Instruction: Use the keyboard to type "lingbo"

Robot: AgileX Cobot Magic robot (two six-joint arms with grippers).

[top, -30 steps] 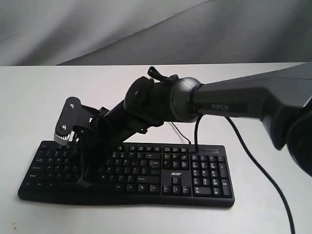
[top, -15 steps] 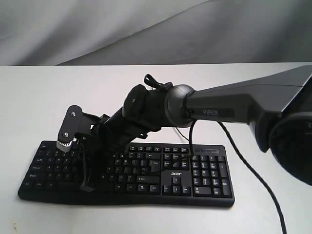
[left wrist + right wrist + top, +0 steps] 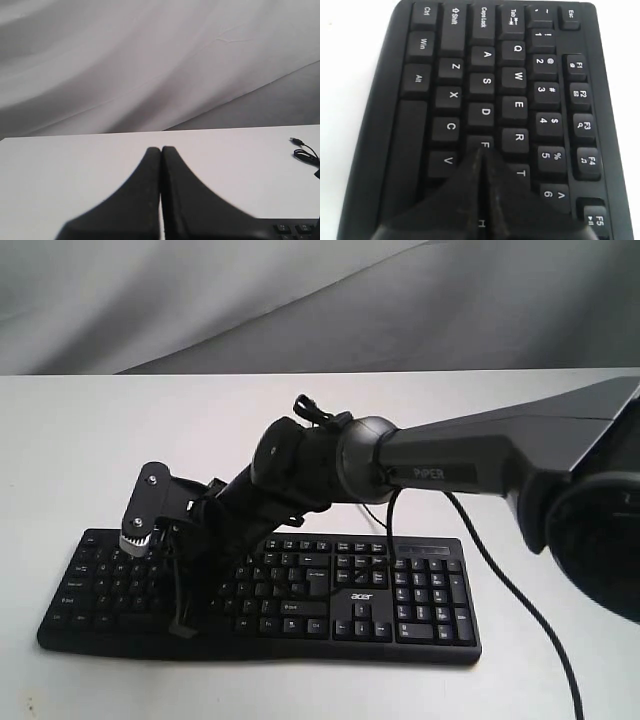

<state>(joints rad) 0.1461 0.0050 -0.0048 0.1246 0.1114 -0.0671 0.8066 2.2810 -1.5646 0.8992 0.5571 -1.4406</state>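
Over the left half of the keyboard [image 3: 400, 590], flat on the surface [image 3: 80, 440], we note the right gripper [image 3: 481, 152], jaws pressed together and empty, tip by F, so best dab straight down on one key; left gripper [image 3: 161, 150], jaws likewise together, hangs off the keyboard.

Right tool [image 3: 183, 625], jaws closed to narrow wedge, tip down among left-hand letter keys of keyboard [image 3: 300, 590]. Contact with keys unclear. Keys crowd tool on every side. Behind tool, right arm [image 3: 450, 455] slants low over keyboard middle and blocks overhead entry there. Keypad end, well behind tool, open above. Black cable [image 3: 505, 575] trails across desk [image 3: 80, 440] beside that end. Bare desk beyond tool wide open. Left tool [image 3: 161, 148], jaws closed: bare desk ahead, coiled lead [image 3: 305, 152] off to one side.
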